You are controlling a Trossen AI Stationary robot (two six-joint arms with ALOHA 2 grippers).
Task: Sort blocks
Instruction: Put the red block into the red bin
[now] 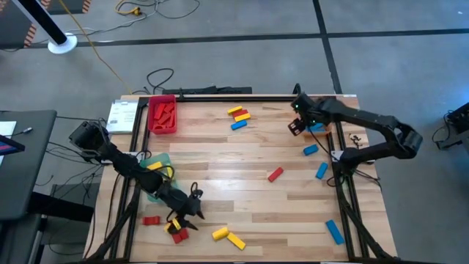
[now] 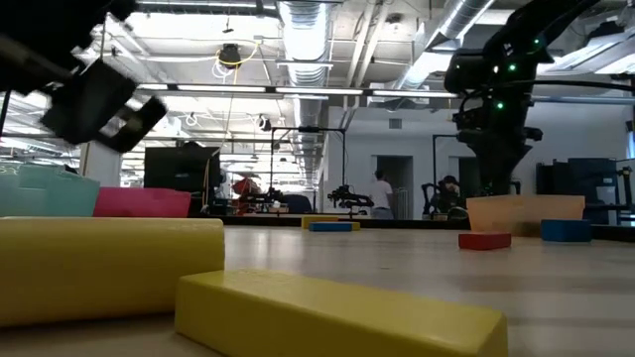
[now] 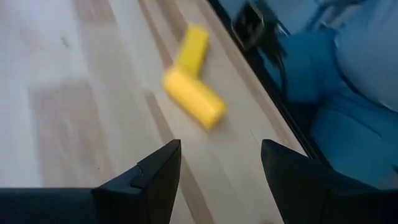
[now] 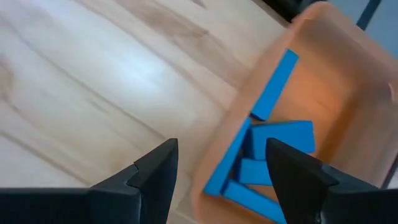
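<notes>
the right tool (image 4: 217, 171) hangs with fingers apart and empty over the orange tray (image 4: 339, 93) holding blue blocks (image 4: 277, 84); the left tool (image 3: 217, 165), fingers apart, hovers near two yellow blocks (image 3: 193, 102) on the surface (image 1: 242, 158)

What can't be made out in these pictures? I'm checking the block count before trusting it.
- Orange tray, right wrist view: the blue blocks run behind the right gripper and past the picture's edge, so no full count.
- Green tray, high view: the left arm covers most of it; only two yellow blocks show.
- Red tray, high view: red blocks blend together, too small to count.
</notes>
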